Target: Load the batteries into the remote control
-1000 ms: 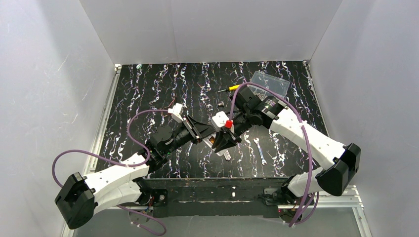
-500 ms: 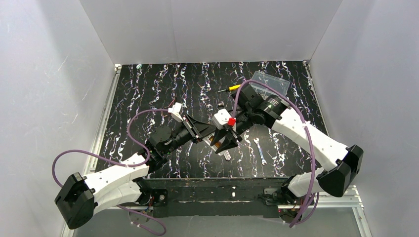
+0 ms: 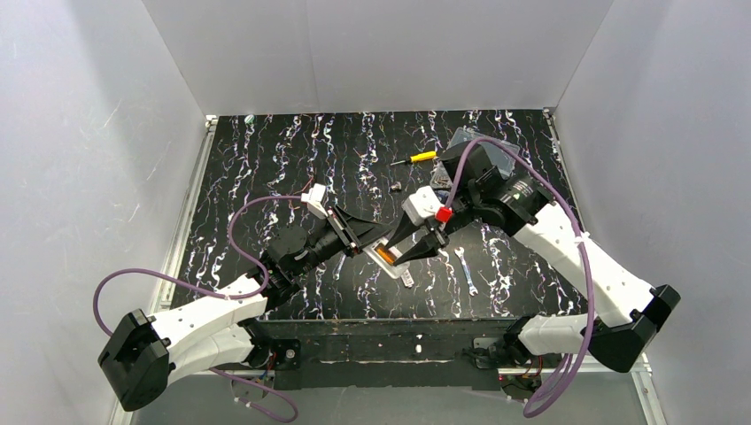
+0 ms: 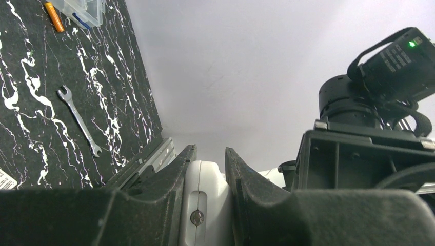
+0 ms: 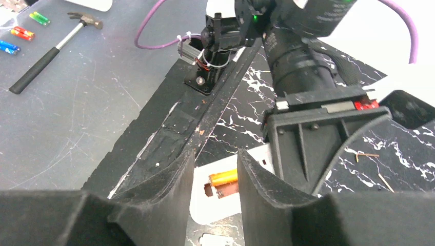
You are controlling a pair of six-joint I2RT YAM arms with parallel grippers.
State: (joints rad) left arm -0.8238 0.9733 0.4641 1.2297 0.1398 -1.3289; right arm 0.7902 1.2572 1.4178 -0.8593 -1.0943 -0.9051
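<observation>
Left end effector [image 4: 208,159] gripped remote control [image 4: 202,205]; we saw one battery [image 5: 224,178] seated, second unclear; right end effector [image 5: 215,164] parted, empty.

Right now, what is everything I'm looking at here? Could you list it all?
table: 1, black with white marbling, under everything
remote: 1, white, clamped in left gripper
battery: 1 seen, orange, in the remote's compartment
screwdriver: 1, yellow handle, far side
wrench: 1, silver, right of remote
box: 1, clear, far right
hammer: 1, black handle, off the table
spare cells: several, coloured, near hammer
left gripper: 1, black, shut on remote
right gripper: 1, black, open, over battery
</observation>
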